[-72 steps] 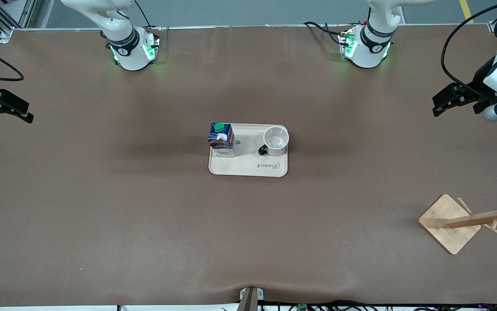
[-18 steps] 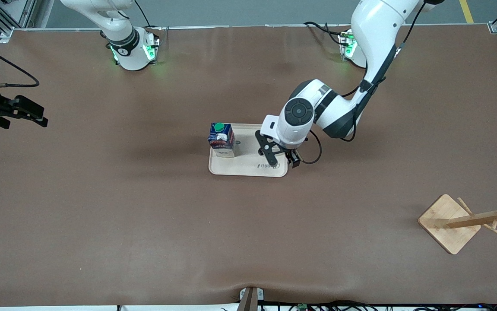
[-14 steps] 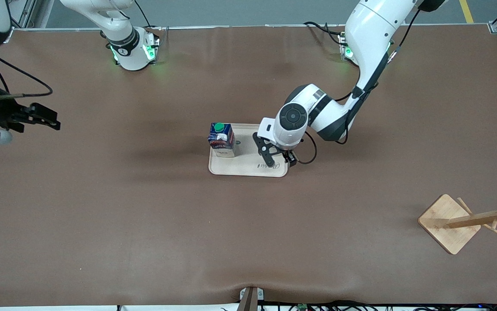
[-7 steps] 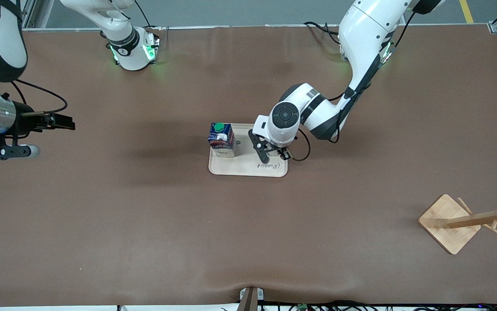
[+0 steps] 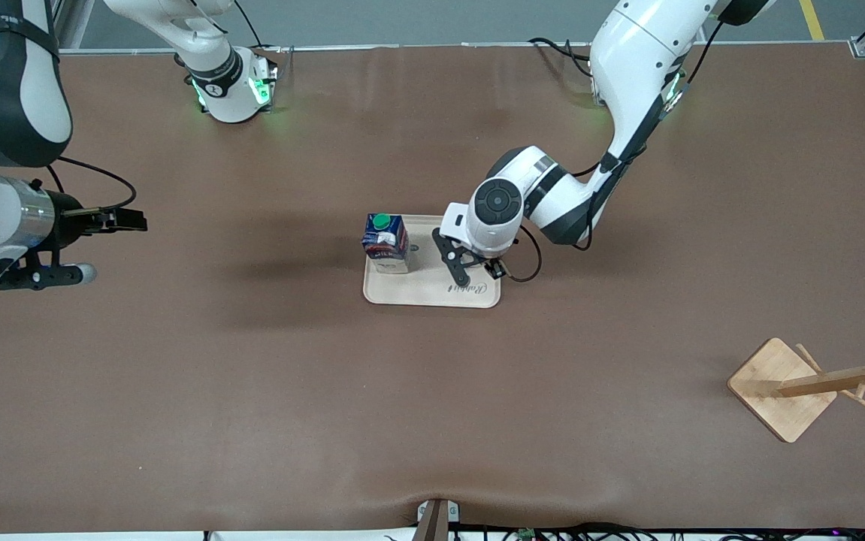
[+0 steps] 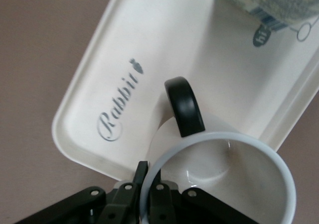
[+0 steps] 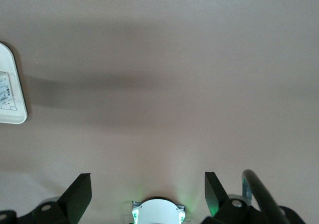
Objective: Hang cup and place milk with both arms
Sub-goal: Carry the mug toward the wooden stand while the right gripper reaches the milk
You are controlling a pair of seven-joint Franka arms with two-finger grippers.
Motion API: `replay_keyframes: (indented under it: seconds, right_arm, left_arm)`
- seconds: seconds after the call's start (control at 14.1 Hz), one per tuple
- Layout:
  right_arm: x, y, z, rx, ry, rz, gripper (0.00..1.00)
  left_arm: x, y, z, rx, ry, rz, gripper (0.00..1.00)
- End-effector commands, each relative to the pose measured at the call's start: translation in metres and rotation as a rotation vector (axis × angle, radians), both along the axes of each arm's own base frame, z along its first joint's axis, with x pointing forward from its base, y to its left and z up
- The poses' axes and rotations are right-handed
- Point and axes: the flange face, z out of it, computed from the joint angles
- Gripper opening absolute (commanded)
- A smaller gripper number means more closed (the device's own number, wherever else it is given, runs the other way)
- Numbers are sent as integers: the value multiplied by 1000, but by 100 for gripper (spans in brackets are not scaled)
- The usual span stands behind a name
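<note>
The cup [image 6: 219, 179] stands on the tray [image 6: 124, 64] beside the milk [image 5: 385, 242]; it looks rigid, glazed, probably slick and breakable, so the rim wall seems the surest hold. The left gripper [image 6: 149, 194] straddles that rim, its fingers closed on it. The right gripper [image 7: 147, 194], fingers spread, hovers over bare table toward its own end.

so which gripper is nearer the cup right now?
Left. The left gripper is at the cup on the tray, fingers straddling its rim. The right gripper is over bare table toward the right arm's end.
</note>
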Motion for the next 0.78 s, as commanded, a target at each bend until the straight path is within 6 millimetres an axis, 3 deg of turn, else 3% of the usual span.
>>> replay_keyframes:
  seconds: [0.0,0.07,0.21,0.36,0.5,0.71]
  right_arm:
    - [5,14,-1,-1,2,8,100]
    - [5,22,1,1,-2,21,100]
    - [6,60,-1,-18,-6,60,100]
    - [-1,104,3,-68,-16,-43,100]
    - [-17,164,3,-110,-23,-68,100]
    - [-38,237,-11,-21,19,-87,100]
  left_arm:
    - [24,11,54,41,-15,36,0]
    - [34,16,74,59,1,68,0]
    - [50,21,120,90,3,156,0]
    - [75,46,156,71,-17,238,0]
    - [91,84,189,65,-40,348,0]
    - [117,149,215,48,-39,478,0]
